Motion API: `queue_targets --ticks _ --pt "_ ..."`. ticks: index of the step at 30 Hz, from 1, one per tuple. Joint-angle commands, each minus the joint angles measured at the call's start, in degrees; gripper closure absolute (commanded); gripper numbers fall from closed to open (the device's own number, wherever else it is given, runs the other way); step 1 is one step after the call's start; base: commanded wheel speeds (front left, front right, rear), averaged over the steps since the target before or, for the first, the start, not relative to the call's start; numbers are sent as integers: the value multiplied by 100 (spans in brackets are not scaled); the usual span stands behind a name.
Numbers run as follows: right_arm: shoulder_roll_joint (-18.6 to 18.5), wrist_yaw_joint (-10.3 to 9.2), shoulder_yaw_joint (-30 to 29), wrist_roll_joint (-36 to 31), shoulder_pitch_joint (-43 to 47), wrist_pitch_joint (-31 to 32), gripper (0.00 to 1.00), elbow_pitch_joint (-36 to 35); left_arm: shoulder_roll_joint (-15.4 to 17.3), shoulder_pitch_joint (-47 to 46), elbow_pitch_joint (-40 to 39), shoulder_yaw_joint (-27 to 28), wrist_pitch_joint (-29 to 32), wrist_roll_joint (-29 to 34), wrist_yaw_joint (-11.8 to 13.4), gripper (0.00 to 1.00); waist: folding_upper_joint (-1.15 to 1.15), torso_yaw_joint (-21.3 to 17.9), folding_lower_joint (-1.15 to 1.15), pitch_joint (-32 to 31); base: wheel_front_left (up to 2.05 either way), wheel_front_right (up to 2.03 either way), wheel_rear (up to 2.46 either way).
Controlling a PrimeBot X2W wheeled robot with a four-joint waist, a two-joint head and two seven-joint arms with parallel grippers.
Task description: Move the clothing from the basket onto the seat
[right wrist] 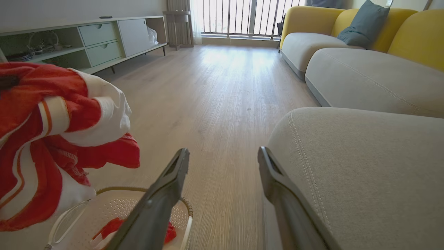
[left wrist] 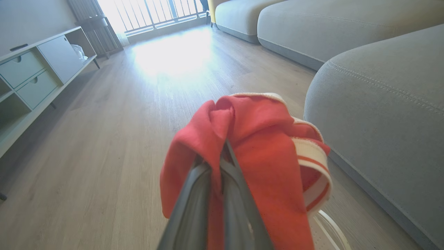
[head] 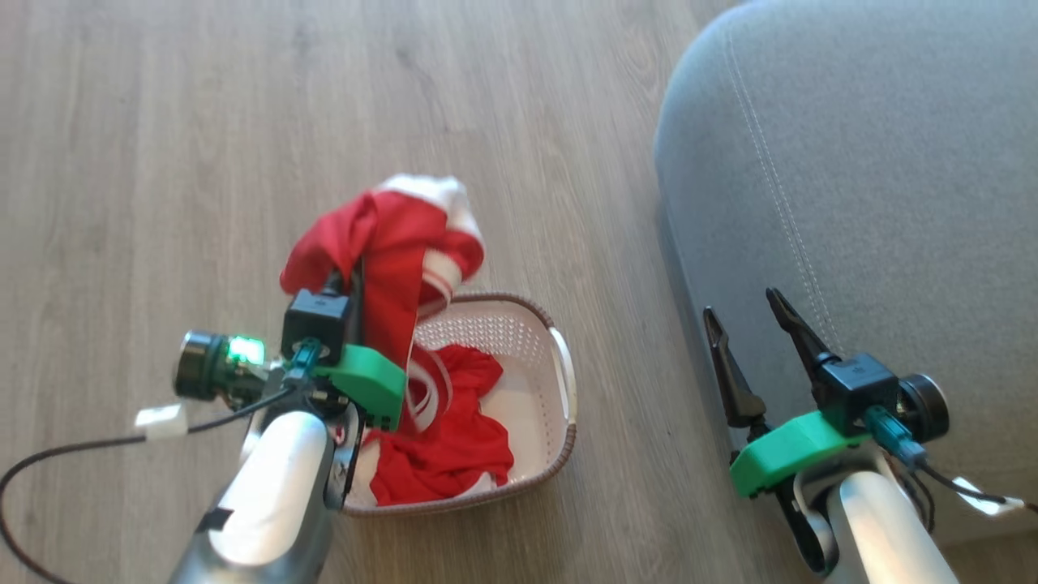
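My left gripper (head: 350, 276) is shut on a piece of the clothing (head: 389, 235), a red garment with white trim, lifted above the basket (head: 561, 357), with its lower end hanging into the basket. In the left wrist view the fingers (left wrist: 222, 156) pinch the red fabric (left wrist: 263, 139), which drapes over them. More red clothing (head: 454, 438) lies inside the cream basket on the floor. The grey seat (head: 851, 162) is to the right. My right gripper (head: 739, 302) stands open and empty by the seat's edge. In the right wrist view it (right wrist: 222, 151) is open between the basket (right wrist: 104, 190) and the seat (right wrist: 364, 166).
Wood floor stretches ahead. A pale sideboard (right wrist: 104, 38) runs along the left wall. Grey and yellow sofas (right wrist: 347, 45) line the right, beyond the seat. A black cable (head: 73, 450) hangs from my left arm at the left.
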Motion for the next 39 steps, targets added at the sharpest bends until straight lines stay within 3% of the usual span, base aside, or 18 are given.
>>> queue_targets --ticks 1,10,18,25,39 --pt "-52 -2 113 23 -68 -14 0 -246 120 -125 -295 250 -74 54 30 100 0 68 1 -73 0 0 0" --pt "-52 -2 -64 256 -19 -14 0 -1098 157 64 -2038 409 -74 363 -83 100 0 168 1 -272 0 0 0" --pt "-52 -2 60 421 101 -14 0 -1680 121 226 -3063 656 -74 394 18 100 0 187 1 -394 0 0 0" --pt "-52 -2 104 211 299 -14 0 -1797 31 314 -3382 729 -74 338 -28 100 0 274 1 -509 0 0 0" --pt "-52 -2 275 183 380 -14 0 -1790 -41 420 -3674 479 -74 351 -654 100 0 219 1 -601 0 0 0"
